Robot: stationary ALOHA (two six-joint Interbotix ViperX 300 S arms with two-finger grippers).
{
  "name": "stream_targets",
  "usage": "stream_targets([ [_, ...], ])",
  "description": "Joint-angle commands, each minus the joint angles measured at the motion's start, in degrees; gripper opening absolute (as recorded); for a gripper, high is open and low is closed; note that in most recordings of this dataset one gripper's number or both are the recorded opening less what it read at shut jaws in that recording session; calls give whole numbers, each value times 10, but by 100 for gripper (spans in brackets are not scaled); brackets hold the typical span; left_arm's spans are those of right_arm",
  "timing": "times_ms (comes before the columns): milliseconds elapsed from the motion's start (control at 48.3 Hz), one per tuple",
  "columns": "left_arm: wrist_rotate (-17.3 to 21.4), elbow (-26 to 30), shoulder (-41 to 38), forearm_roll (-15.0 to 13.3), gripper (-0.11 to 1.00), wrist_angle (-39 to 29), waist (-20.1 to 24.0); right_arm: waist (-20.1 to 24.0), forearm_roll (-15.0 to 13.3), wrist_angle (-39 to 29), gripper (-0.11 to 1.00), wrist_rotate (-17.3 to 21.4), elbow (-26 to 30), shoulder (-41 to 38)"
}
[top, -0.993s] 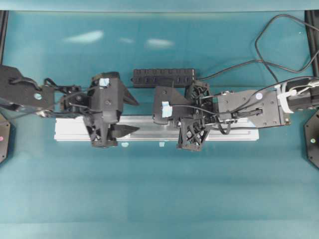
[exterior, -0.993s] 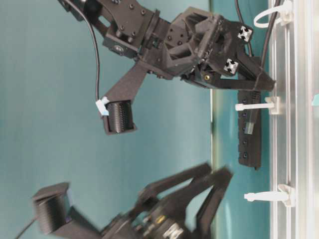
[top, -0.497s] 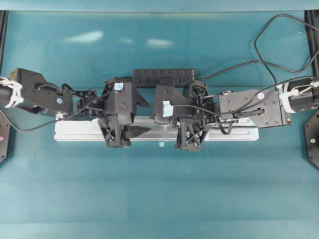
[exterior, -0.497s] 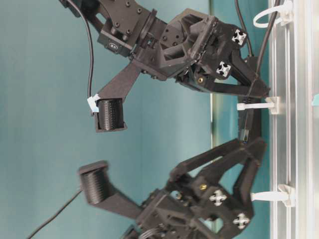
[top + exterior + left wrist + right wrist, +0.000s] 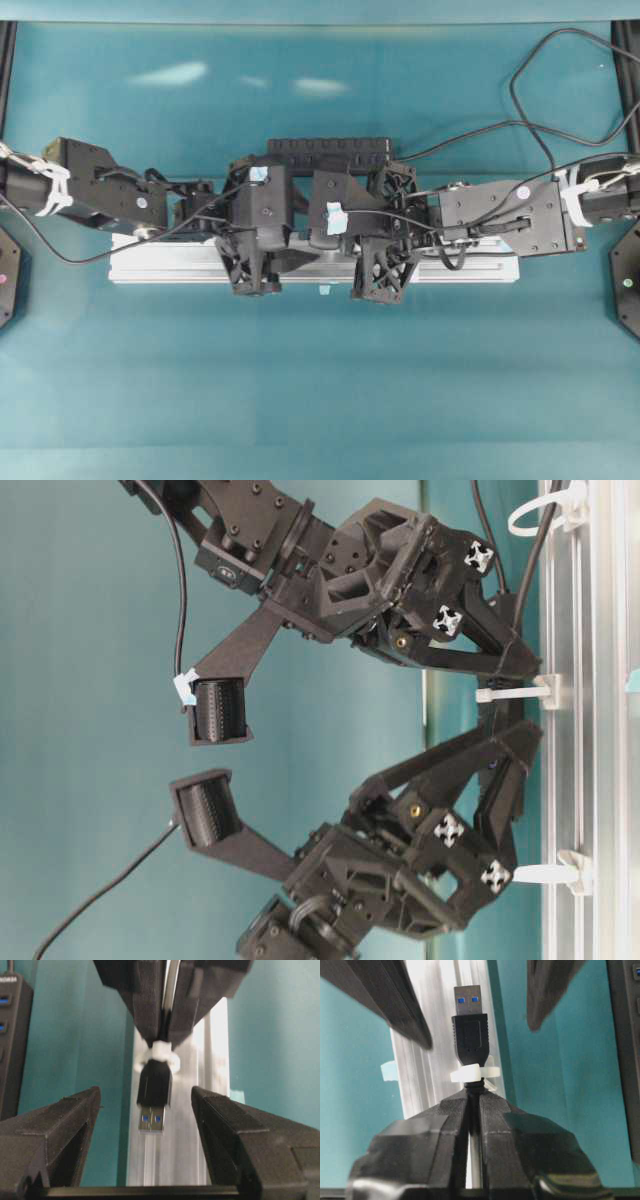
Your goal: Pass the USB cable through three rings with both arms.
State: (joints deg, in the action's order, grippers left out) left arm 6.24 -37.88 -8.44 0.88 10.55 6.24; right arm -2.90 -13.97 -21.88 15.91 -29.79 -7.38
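Note:
The USB cable's plug (image 5: 154,1095) sticks out of the middle ring (image 5: 160,1054), blue-tongued metal end first. My right gripper (image 5: 474,1096) is shut on the black cord just behind that ring (image 5: 472,1073), with the plug (image 5: 469,1027) beyond it. My left gripper (image 5: 145,1092) is open, one finger on each side of the plug and neither touching it. In the table-level view the left gripper (image 5: 520,760) meets the right gripper (image 5: 528,666) at the middle ring (image 5: 512,693). The cord (image 5: 541,555) comes down from the top ring (image 5: 540,512). A third ring (image 5: 550,874) stands free below.
The rings sit on a long silver rail (image 5: 160,265) lying across the table. A black multi-port hub (image 5: 330,152) lies just behind the rail, close to both wrists. Loose black cord (image 5: 520,100) loops at the back right.
My left arm has moved right along the rail to the right gripper, and its open fingers now flank the plug, a little narrower than before. The right gripper has stayed put, shut on the cord.

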Motion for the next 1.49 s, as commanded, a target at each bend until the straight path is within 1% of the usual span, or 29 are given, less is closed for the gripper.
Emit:
stream_targets([
  [0, -1, 10, -2, 1, 75, 9, 1, 5, 1, 9, -9, 4, 4, 13],
  [186, -2, 12, -5, 0, 74, 12, 1, 6, 2, 9, -9, 4, 4, 13],
  [269, -3, 11, -5, 0, 69, 11, 1, 6, 2, 9, -9, 4, 4, 13],
  [331, -3, 12, -5, 0, 61, 11, 1, 6, 2, 9, -9, 4, 4, 13],
  [476, -3, 15, -5, 1, 28, 11, 1, 7, 3, 9, -9, 4, 4, 13],
  [517, -2, 15, -5, 0, 21, 11, 0, 7, 3, 9, -9, 4, 4, 13],
  [766, -1, 16, -4, 0, 21, 10, 0, 11, 3, 9, -9, 3, 4, 13],
  [931, -1, 14, -1, 1, 21, -1, 1, 11, 3, -3, -8, 4, -2, 16],
  [1076, -1, 10, 5, 1, 21, -21, 0, 11, 15, -4, -3, 4, -5, 18],
  [1159, 0, 6, 11, 1, 21, -25, 1, 11, 20, -7, 6, 4, -6, 18],
  [1221, 1, 5, 20, 0, 21, -28, 1, 11, 20, -11, 17, 4, -7, 18],
  [1304, 1, 4, 36, 1, 21, -40, 1, 11, 20, -15, 38, 4, -7, 22],
  [1407, 5, -1, 53, 0, 21, -59, 1, 11, 19, -20, 70, 3, -7, 26],
  [1469, 6, -4, 60, 1, 21, -70, 1, 11, 18, -21, 85, 3, -7, 29],
])
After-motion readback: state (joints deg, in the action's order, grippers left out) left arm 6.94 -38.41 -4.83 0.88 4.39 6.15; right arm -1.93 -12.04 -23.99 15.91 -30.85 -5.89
